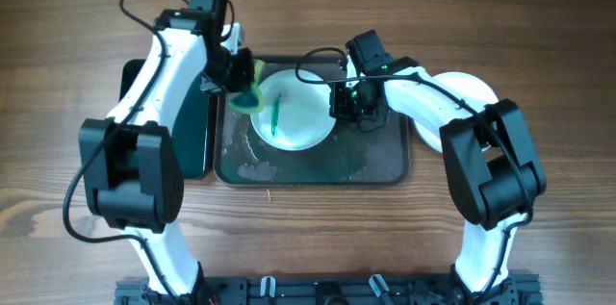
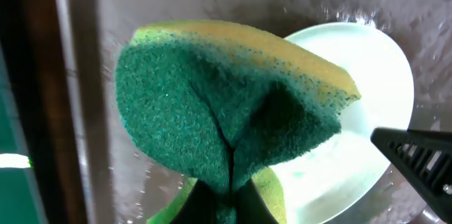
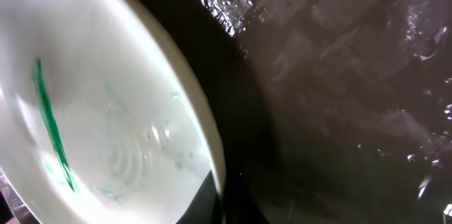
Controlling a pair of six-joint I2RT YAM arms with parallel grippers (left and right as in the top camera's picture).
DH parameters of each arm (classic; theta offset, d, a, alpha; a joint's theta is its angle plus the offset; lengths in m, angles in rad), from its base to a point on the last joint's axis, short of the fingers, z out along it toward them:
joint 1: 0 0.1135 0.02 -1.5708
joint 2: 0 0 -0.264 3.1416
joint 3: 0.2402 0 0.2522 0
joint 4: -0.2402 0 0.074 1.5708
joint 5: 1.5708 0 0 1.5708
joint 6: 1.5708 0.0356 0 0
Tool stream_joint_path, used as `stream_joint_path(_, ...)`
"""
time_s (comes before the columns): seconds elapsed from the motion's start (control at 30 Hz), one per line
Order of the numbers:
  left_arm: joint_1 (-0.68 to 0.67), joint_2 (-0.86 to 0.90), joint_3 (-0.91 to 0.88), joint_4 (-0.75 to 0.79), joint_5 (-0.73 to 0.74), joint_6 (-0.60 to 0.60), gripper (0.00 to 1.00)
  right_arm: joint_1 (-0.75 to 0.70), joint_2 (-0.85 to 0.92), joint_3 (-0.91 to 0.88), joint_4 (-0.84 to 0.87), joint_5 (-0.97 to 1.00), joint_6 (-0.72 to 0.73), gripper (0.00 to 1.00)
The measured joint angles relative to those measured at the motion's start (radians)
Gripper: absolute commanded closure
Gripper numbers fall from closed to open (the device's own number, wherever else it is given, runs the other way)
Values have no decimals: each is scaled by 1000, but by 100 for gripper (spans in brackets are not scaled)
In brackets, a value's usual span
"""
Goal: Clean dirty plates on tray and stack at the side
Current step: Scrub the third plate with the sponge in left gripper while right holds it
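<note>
One white plate [image 1: 294,111] with a teal-green streak sits tilted on the dark grey tray [image 1: 375,159]. My right gripper [image 1: 339,103] is shut on the plate's right rim; the plate fills the left of the right wrist view [image 3: 106,125]. My left gripper [image 1: 241,82] is shut on a folded green-and-yellow sponge [image 1: 248,98] at the plate's left edge. In the left wrist view the sponge [image 2: 219,104] hangs in front of the plate [image 2: 374,97]. A plain white plate [image 1: 464,88] lies on the table right of the tray, partly under my right arm.
A smaller black tray with teal inside [image 1: 197,122] sits left of the grey tray, mostly under my left arm. The grey tray's floor is wet, with droplets and smears [image 3: 339,75]. Wooden table all around.
</note>
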Motion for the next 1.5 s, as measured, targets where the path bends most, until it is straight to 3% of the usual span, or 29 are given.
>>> stream_joint_path(0.2, -54, 0, -113, 82, -3, -50, 96, 0, 0, 0, 0, -3, 11, 96)
stream_joint_path(0.33, -90, -1, -216, 222, -29, -56, 96, 0, 0, 0, 1, -3, 11, 96)
stream_joint_path(0.63, -154, 10, -257, 351, -86, -53, 96, -9, 0, 0, 0, -1, 11, 96)
stream_joint_path(0.77, -170, 24, -255, 348, 50, 8, 96, -15, 0, 0, -3, 2, 10, 96)
stream_joint_path(0.87, -187, 44, -254, 332, 230, 44, 96, -15, 0, 0, -3, 2, 10, 96)
stream_joint_path(1.0, -170, 66, -264, 405, 366, 58, 96, -15, 0, 0, -3, 2, 9, 96)
stream_joint_path(1.13, -139, 66, -266, 484, 272, -34, 96, -13, 3, 0, 10, -5, 3, 96)
stream_joint_path(1.23, -132, 56, -263, 491, 99, -141, 96, -6, 7, 0, 25, -14, 4, 96)
stream_joint_path(1.4, -138, 42, -233, 380, -71, -208, 96, 3, 9, 0, 25, -37, 4, 96)
stream_joint_path(1.5, -138, 34, -218, 238, -118, -225, 96, 19, 13, 0, 21, -69, 2, 96)
